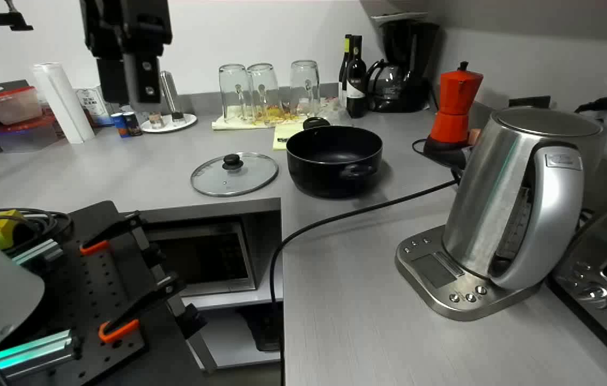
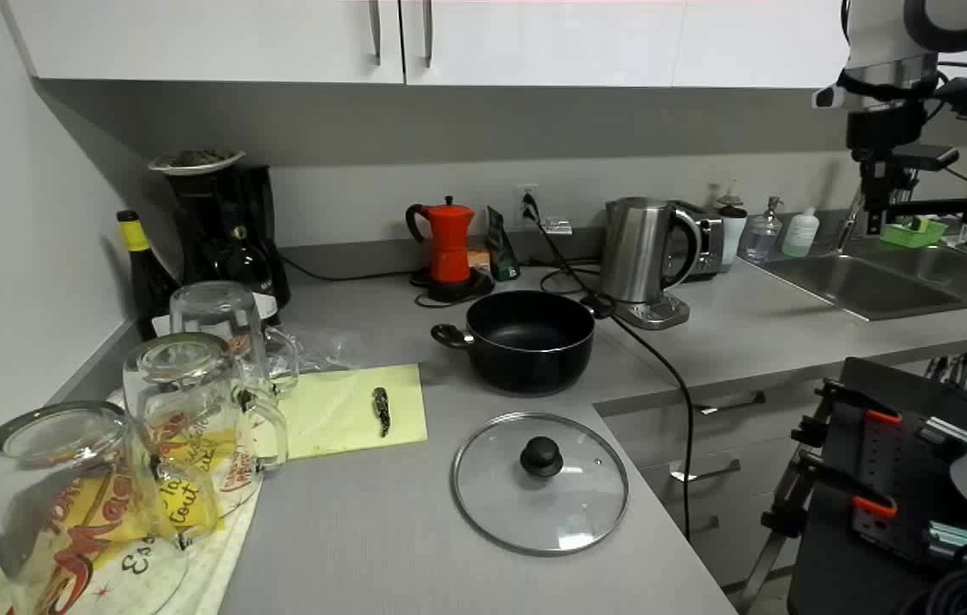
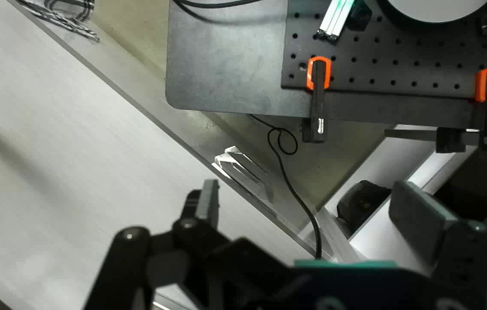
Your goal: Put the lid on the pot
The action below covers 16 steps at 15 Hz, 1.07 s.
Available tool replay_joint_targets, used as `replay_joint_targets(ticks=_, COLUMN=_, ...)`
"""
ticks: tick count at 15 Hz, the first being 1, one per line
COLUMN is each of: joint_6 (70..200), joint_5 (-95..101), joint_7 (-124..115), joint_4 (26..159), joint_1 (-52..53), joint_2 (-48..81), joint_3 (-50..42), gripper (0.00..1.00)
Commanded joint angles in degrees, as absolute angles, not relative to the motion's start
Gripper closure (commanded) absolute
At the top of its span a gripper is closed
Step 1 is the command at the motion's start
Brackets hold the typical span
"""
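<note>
On the grey counter (image 2: pixel 347 538), in an exterior view, the round clear-glass lid (image 2: pixel 540 500) lies at six o'clock from the low, round black pot (image 2: pixel 530 354). My black two-fingered gripper (image 3: pixel 306 200) hangs spread and empty: I judge nothing done, with grasping, carrying and seating left.

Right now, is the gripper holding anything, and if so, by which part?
Nothing is held: the gripper is open with nothing between its jaws; the lid lies on the counter.
</note>
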<state>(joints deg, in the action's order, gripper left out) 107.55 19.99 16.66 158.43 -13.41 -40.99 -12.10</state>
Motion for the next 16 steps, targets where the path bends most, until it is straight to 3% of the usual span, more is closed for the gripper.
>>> replay_joint_targets(ticks=1, joint_6=107.2, joint_5=20.27, joint_7=16.34, joint_4=158.28, joint_1=-12.77, joint_2=-41.1, joint_3=-12.62, gripper=0.0)
replay_joint_targets(ticks=16, joint_6=111.85, joint_5=20.92, joint_7=17.07, joint_4=154.1, joint_1=-7.59, joint_2=-33.53, joint_3=-9.29, gripper=0.0)
